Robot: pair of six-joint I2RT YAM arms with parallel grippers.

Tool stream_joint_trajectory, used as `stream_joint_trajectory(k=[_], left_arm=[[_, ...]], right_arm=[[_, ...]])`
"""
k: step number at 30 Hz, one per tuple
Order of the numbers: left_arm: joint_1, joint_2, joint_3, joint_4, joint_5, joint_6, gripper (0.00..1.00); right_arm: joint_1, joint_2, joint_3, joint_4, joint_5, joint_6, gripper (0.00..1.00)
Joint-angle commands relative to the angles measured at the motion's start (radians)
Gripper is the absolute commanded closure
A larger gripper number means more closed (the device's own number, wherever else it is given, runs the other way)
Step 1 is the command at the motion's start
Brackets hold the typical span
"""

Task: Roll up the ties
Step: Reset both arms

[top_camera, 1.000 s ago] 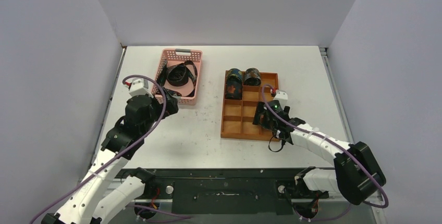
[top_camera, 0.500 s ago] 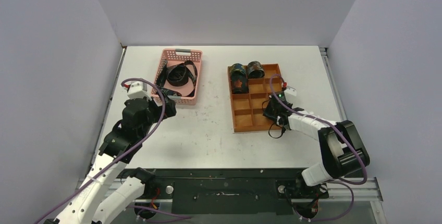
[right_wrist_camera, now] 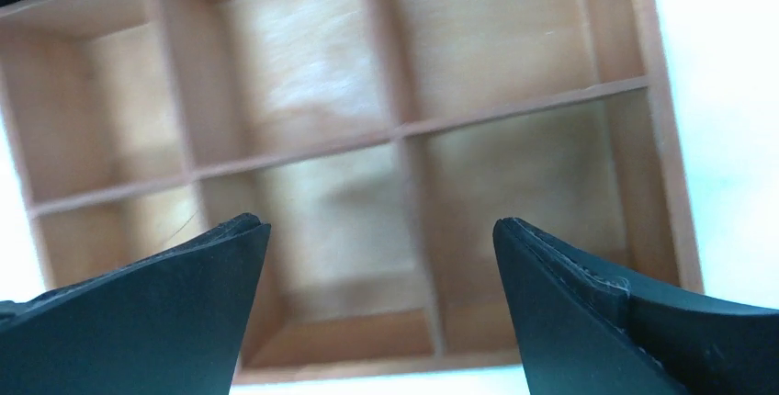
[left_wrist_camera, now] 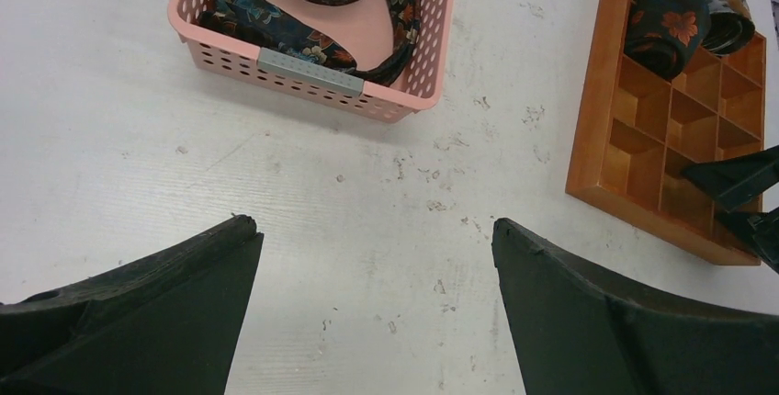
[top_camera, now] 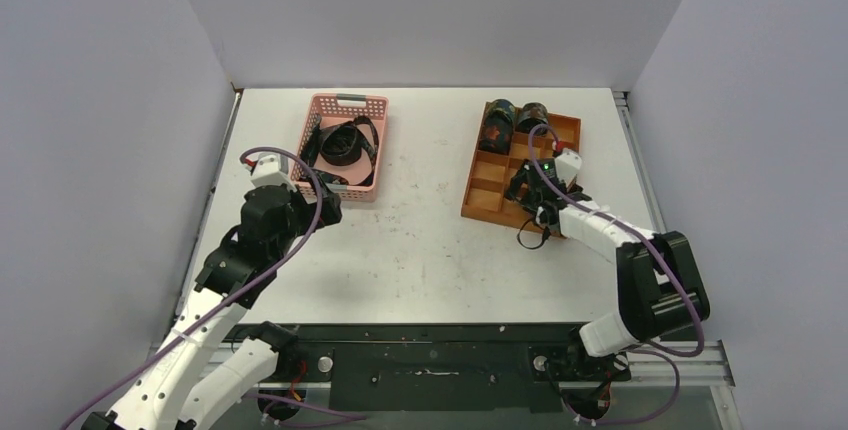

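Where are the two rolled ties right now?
In the top view, on the right side, the rolled ties stand in the far-end compartments of the orange tray, just beyond the right tool.

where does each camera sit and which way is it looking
top external: above, behind the bases, looking down at the table; left arm, right arm show
left wrist: faces pink basket of loose ties and orange tray; own fingers show
right wrist: close over the tray's empty compartments; own fingers show
shared: all three see the tray
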Motion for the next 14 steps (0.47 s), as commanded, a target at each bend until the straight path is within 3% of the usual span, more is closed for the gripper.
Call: stream_joint_trajectory(k=[1,8,14], left_arm=[[0.005,-0.006,0.01,0.03,0.012,0.02,0.04],[0.006,0.006,0.018,0.03,0.015,0.019,0.04],[0.007,0.025,0.026,0.022,-0.004,0.008,0.04]], right_arm=[[0.137,-0.14,0.069,-0.044,0.086,-0.063,0.04],[0.335,-0.36,-0.009,-0.047,0.059,-0.189,0.08],[0.345,-0.535,-0.15,0.037,0.027,-0.168,0.09]])
